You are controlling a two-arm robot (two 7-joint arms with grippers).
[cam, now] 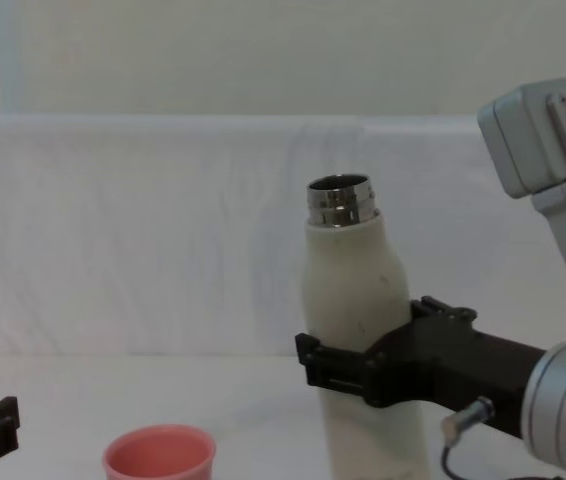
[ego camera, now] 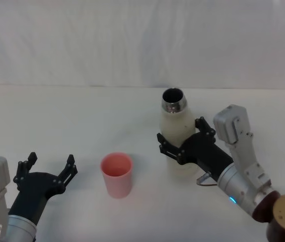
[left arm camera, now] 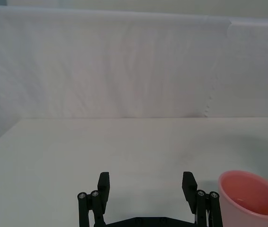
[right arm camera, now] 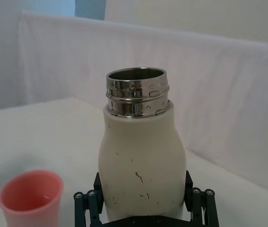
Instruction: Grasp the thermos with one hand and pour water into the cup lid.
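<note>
Far left on the table (ego camera: 57, 116): left gripper (ego camera: 50, 166) parked low, jaws spread wide, nothing between them, idle beside the cup lid (ego camera: 117, 174). Centre: cup lid upright, open mouth up, standing alone between the two grippers, just left of the thermos (ego camera: 177, 132) and apart from it. Right of centre: thermos upright, steel neck uncapped and open, body clasped at mid-height by the right gripper (ego camera: 179, 142), one jaw on each flank, closed snugly against the cream wall as seen from the right wrist and the chest. Whether the base rests on the table or has left it: cannot tell. Step in hand, by the look of it: grasp made, pour not yet begun, since the bottle stands vertical and no stream shows. Next move likely calls for lifting the bottle, carrying the neck leftward over the pink rim, then tilting slowly toward the cup, mouth kept above the opening to avoid spilling or knocking the light cup over.
</note>
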